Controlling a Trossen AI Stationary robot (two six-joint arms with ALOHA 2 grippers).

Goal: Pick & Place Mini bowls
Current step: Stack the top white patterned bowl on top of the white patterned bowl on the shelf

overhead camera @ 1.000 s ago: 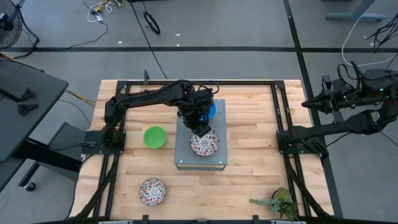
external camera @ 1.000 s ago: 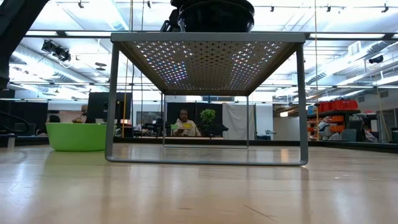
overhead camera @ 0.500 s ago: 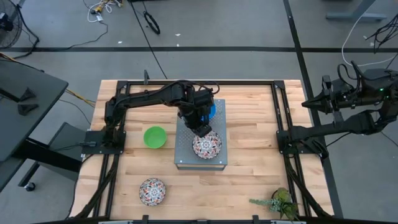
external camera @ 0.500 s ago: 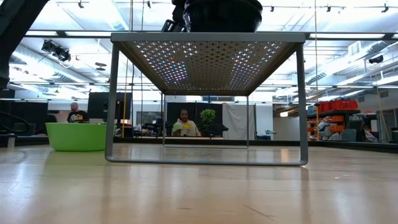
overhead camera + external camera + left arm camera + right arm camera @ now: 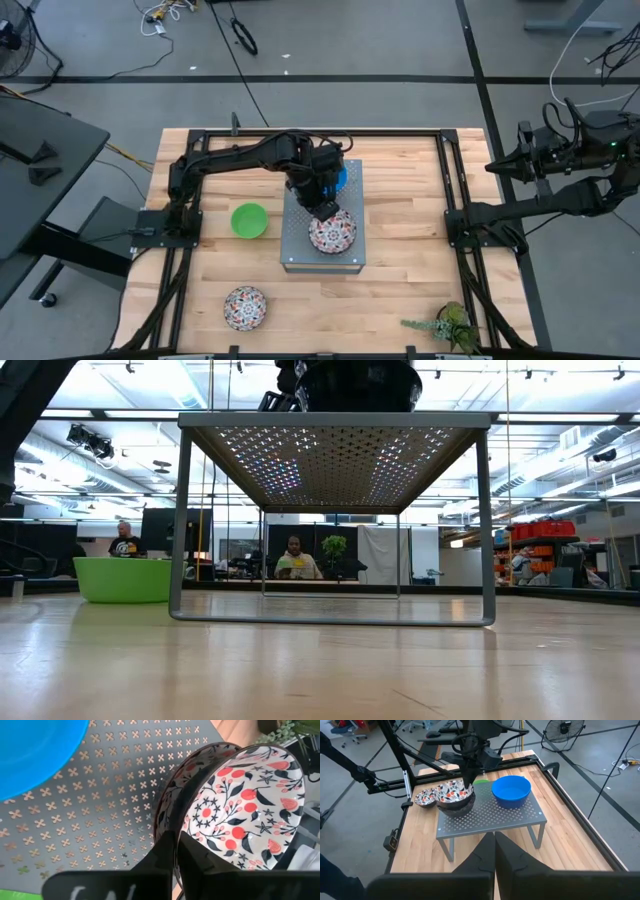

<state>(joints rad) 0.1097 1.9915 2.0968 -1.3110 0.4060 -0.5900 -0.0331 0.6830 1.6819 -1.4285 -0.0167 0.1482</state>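
A white floral mini bowl (image 5: 333, 234) (image 5: 240, 805) sits nested in a dark bowl (image 5: 459, 807) on the grey perforated box (image 5: 295, 245). My left gripper (image 5: 323, 208) (image 5: 175, 851) is shut on its rim. A bright blue bowl (image 5: 343, 178) (image 5: 510, 790) stands on the far part of the box, partly under the left arm. On the table, a green bowl (image 5: 249, 220) rests left of the box, and another floral bowl (image 5: 244, 307) sits near the front edge. My right gripper (image 5: 494, 845) is shut with nothing in it, off the table's right side. My left gripper pinches the floral bowl's rim (image 5: 178, 832) on its far-left side, one finger inside the bowl and one outside. The fingers come from above, slanting down. The bowl stays in the dark bowl on the box. I cannot tell whether the outer finger also takes in the dark bowl's rim.
The box stands on four legs (image 5: 178, 520) with open room beneath. A small plant (image 5: 448, 325) stands at the table's front right corner. Black frame rails (image 5: 455, 190) run along the table's sides. Bare wood lies right of the box.
My left gripper has shut on the floral bowl's rim while staying over the box. The nested bowls have slid a little toward the table's right on the box top.
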